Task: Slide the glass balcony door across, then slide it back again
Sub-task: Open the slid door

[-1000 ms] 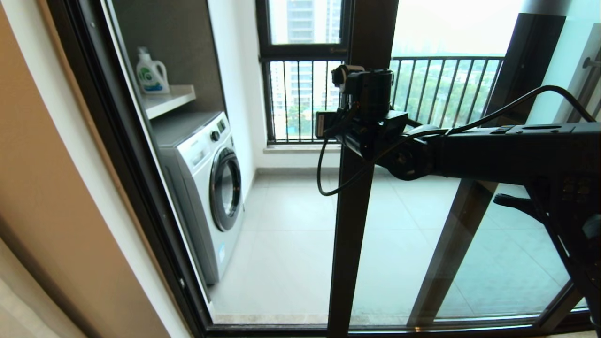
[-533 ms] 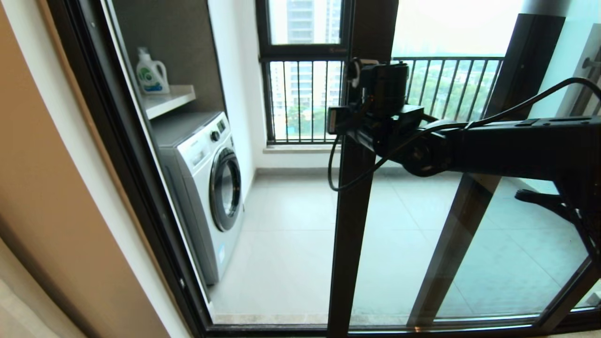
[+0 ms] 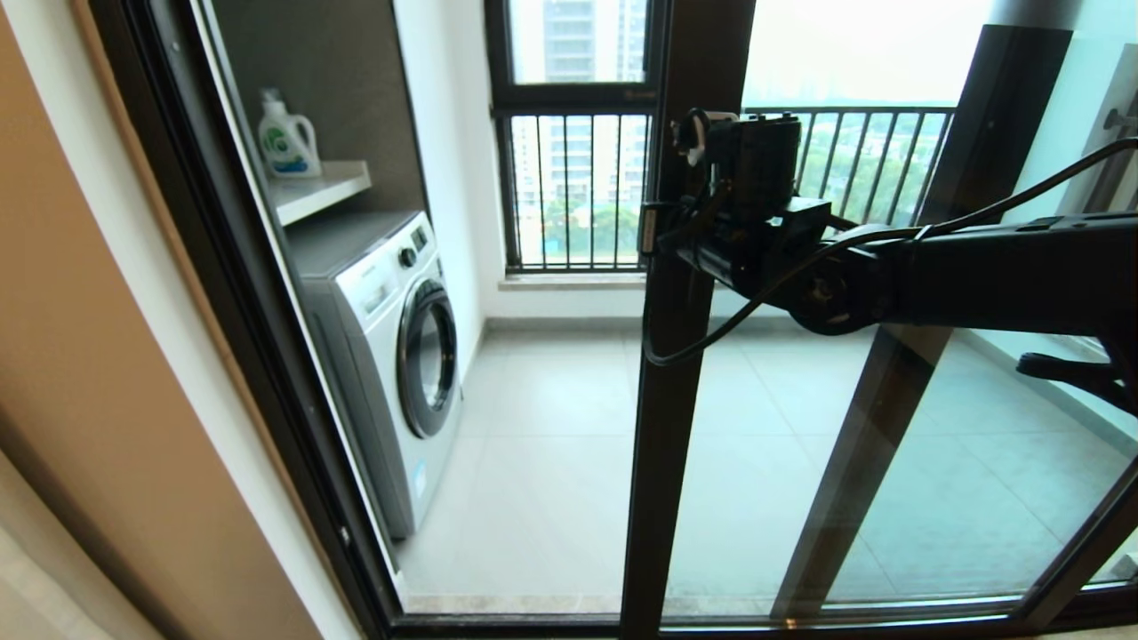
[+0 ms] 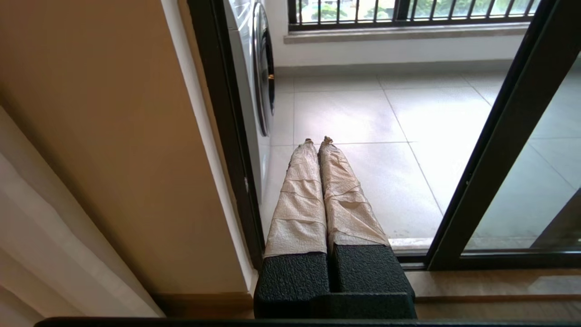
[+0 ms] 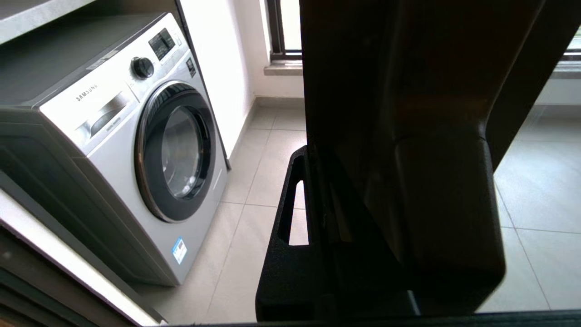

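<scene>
So since a second ago the right arm has drifted rightward but the door's upright stayed where it was, leaving the gap unchanged. In the head view the right gripper [image 3: 689, 169] sits right against the glass balcony door [image 3: 676, 400], roughly halfway open by my guess, with the slide back not yet done. The left wrist view shows the left gripper [image 4: 316, 141] parked low by the sill, fingers pressed together, door well off to its side. In the right wrist view the fingers are shut together, seemingly resting against the frame's side; washing machine [image 5: 136, 150] beyond.

One washer [image 3: 391, 356], one detergent bottle [image 3: 287, 138]
</scene>
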